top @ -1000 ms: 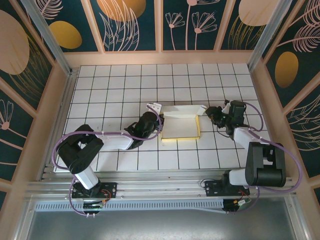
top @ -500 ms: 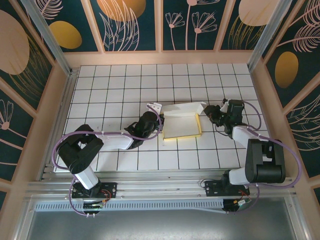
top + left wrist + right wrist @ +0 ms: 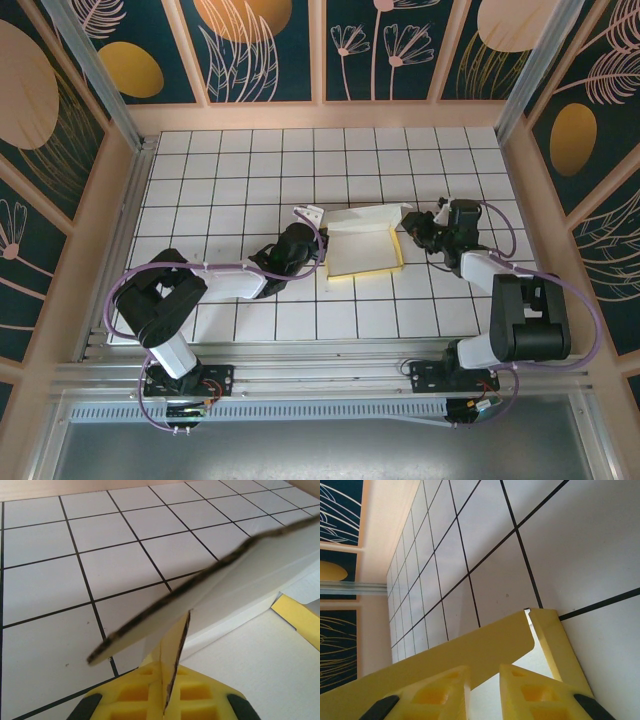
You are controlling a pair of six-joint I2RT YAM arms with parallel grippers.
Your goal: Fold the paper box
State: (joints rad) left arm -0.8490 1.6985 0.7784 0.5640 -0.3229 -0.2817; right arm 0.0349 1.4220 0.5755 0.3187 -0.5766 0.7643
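The thin card paper box [image 3: 362, 247] lies near the middle of the white tiled table [image 3: 220, 170], a little right of centre, between the two arms. Against the picture from a second ago it has turned slightly: its far wall now slants, the right end lifted further toward the back. The yellow strip along its near edge also looks narrower.

The right gripper [image 3: 413, 227] has moved slightly inward, still near the box's far right corner. The left arm and left gripper [image 3: 318, 230] sit where they were.

Rows of bare tile lie open beyond the box up to the pale wooden rim at the back. More bare tile lies to the left behind the left arm. Little bare tile separates the right arm from the right rim.

The box shows its pale white inner face, with a raised far wall, a raised left flap and a yellow edge along the right and near sides.

In the left wrist view the paper box [image 3: 215, 580] rises as a tilted white panel with a dark, rough cut edge, above the table [image 3: 50, 580]. The left gripper [image 3: 165, 700] is pinched together on a card flap that runs down between its yellow fingers.

In the right wrist view a yellow flap of the paper box [image 3: 470, 652] crosses just ahead of the right gripper [image 3: 485, 690]. Its fingers stand narrowly apart, with only a pale surface visible in the gap, above the table [image 3: 545, 530].
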